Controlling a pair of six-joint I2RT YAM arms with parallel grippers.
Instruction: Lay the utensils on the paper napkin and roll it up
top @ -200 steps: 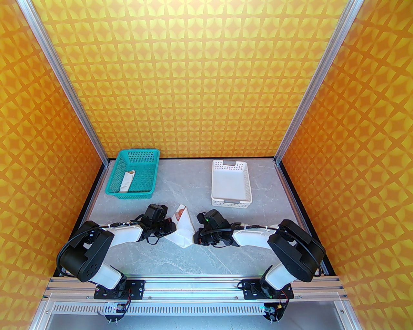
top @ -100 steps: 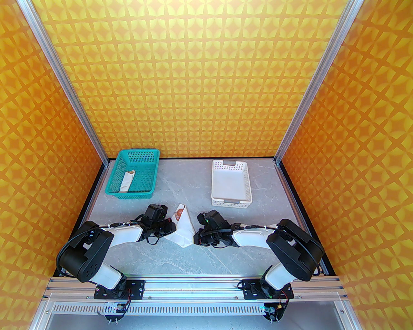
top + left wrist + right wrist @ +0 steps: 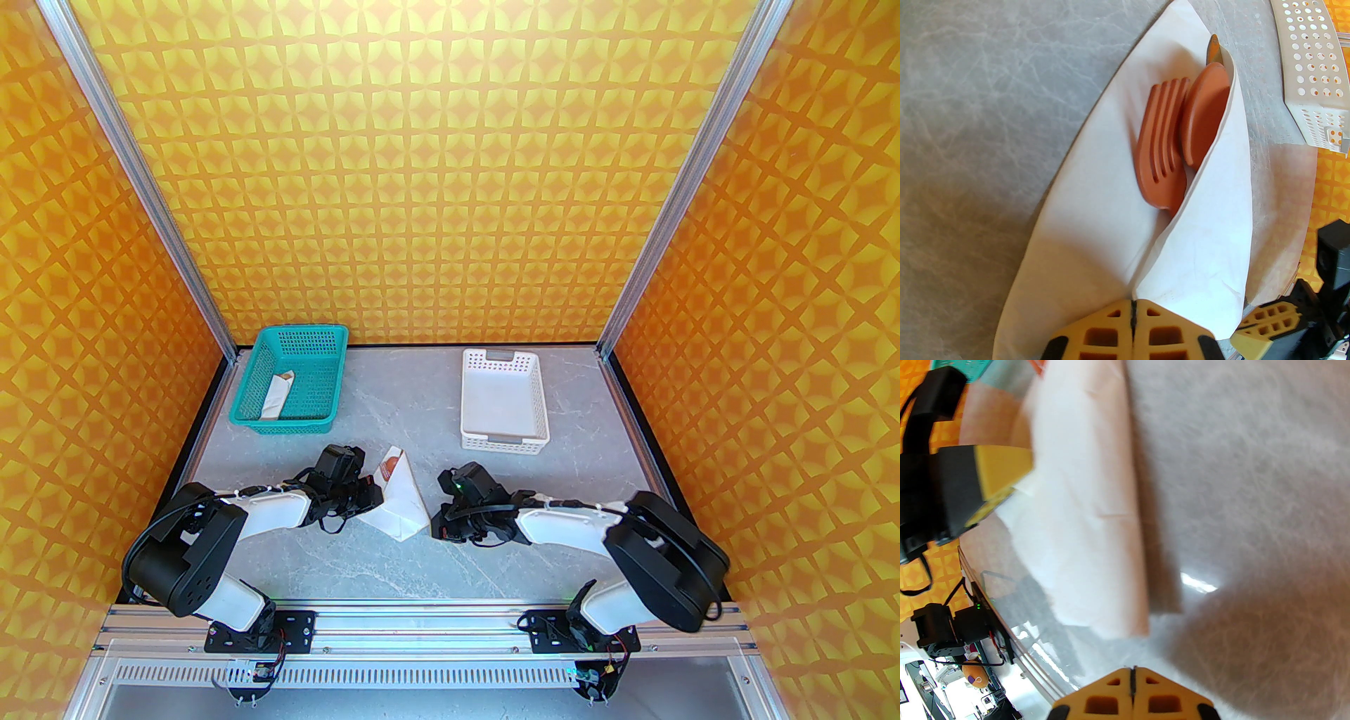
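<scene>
**Top external view: napkin folded over the cutlery, both grippers closed**

Top external, we see the paper napkin (image 3: 402, 503) lying on the grey table (image 3: 351, 562) between the two arms, folded into a narrow cone. The reddish-brown spoon (image 3: 391, 464) peeks out of its far, open end. The left gripper (image 3: 373, 496) sits against the napkin's left edge. The right gripper (image 3: 431, 524) sits just beside its near right corner. Further back, a teal basket (image 3: 242, 404) on the left holds a slim white paper tube (image 3: 275, 397). A white basket (image 3: 503, 441) stands on the right.

Left wrist, we look along the napkin from its near end. The orange fork (image 3: 1160, 147) lies inside the fold with its tines pointing away. The spoon's round bowl leans beside it on the right, and the knife (image 3: 1212, 47) shows only its tip beyond the spoon. The napkin's right flap is drawn over all three handles. Our left fingers are pressed together, their tips touching the napkin where the flap meets the lower sheet. We cannot tell whether any paper is pinched between them. The right gripper's yellow fingers appear at the lower right, close to the napkin's corner.

Right wrist, the picture is blurred. Our right fingers are clenched together with nothing between them. They sit a little short of the napkin's near end, over bare table. The left gripper's finger touches the napkin's opposite edge.
</scene>
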